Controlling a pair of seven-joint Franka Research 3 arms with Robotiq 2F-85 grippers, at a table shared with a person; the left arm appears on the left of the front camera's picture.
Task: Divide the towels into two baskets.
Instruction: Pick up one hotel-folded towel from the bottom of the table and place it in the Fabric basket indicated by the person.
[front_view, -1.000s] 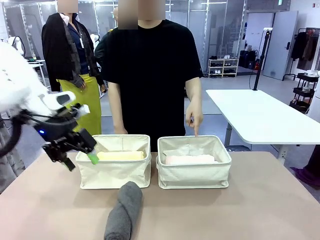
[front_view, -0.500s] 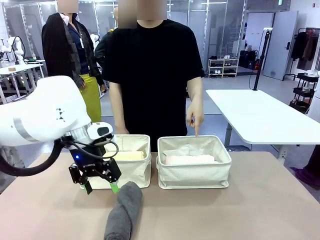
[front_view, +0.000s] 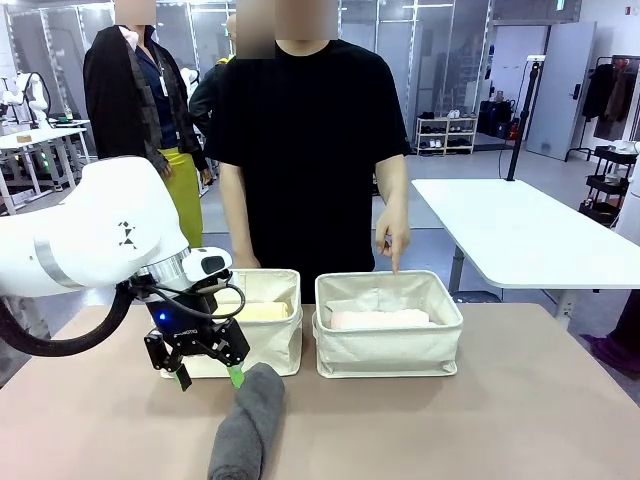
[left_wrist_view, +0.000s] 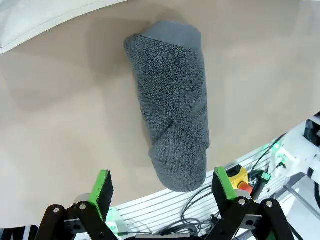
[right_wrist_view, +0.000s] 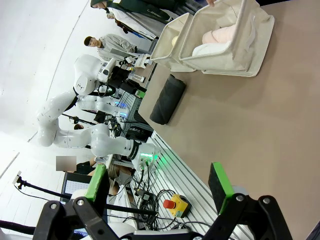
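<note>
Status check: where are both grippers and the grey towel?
Left gripper open, hovering beside grey towel on table. Right gripper open, parked clear. Yellow towel and pink towel already in baskets. Nothing blocking.

The dark grey towel (front_view: 248, 421) is cut off by the bottom edge of the front view, so its near end is unseen there. The left arm (front_view: 95, 240) hides the left end of the left basket (front_view: 262, 345) and part of the pale yellow towel (front_view: 262, 312) inside it. In the right basket (front_view: 388, 345), the front wall covers the lower part of the pale pink towel (front_view: 380, 319); a white fold (front_view: 352, 305) behind it is too buried to identify. In the left wrist view, 1 basket corner (left_wrist_view: 30, 20) is cropped by the top edge. In the right wrist view, the top edge crops both baskets.
</note>
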